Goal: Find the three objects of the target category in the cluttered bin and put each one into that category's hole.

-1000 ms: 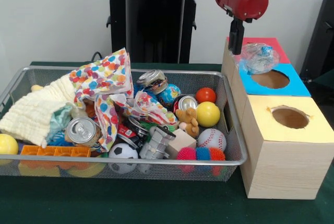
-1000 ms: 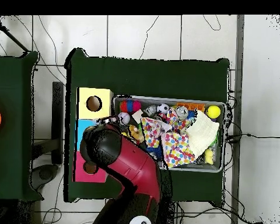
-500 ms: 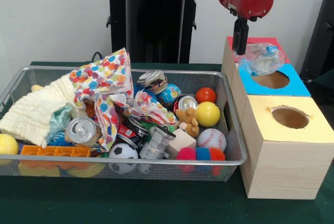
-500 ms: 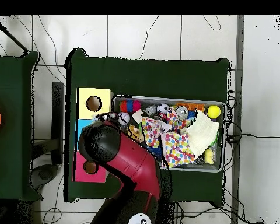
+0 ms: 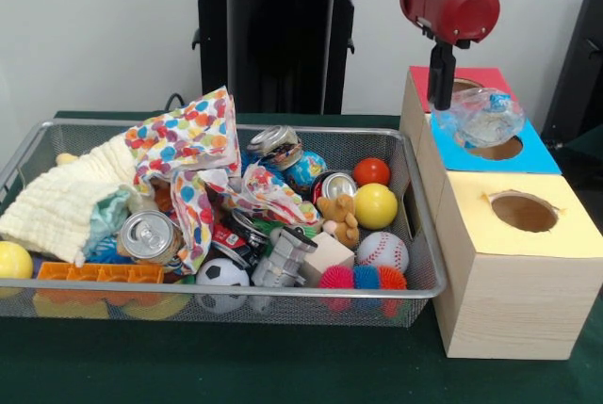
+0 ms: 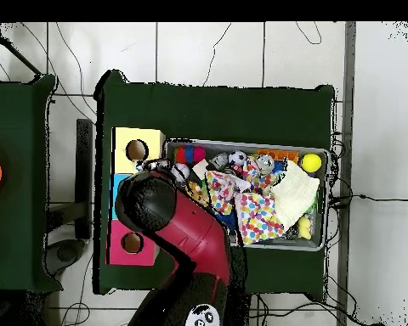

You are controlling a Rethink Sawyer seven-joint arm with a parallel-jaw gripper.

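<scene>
My gripper [image 5: 443,101] hangs above the boxes at the right, shut on a crumpled clear plastic bottle [image 5: 479,114] with blue marks. The bottle sits just above the round hole [image 5: 497,149] in the blue-topped box [image 5: 532,154], partly covering it. A red-topped box [image 5: 485,77] stands behind it and a yellow-topped box [image 5: 556,234] with its own hole [image 5: 524,212] in front. In the overhead view the red arm [image 6: 169,216] hides the gripper, the bottle and most of the blue box.
The wire bin [image 5: 429,234] left of the boxes holds crushed cans [image 5: 149,234], balls [image 5: 376,205], a spotted cloth [image 5: 188,154], a yellow cloth [image 5: 66,202], a teddy [image 5: 337,216] and other clutter. From overhead, the yellow box [image 6: 138,146] and red box [image 6: 127,246] flank the arm.
The gripper has carried the plastic bottle to the right, from the blue box's back edge to over its hole. The bin's contents are unchanged.
</scene>
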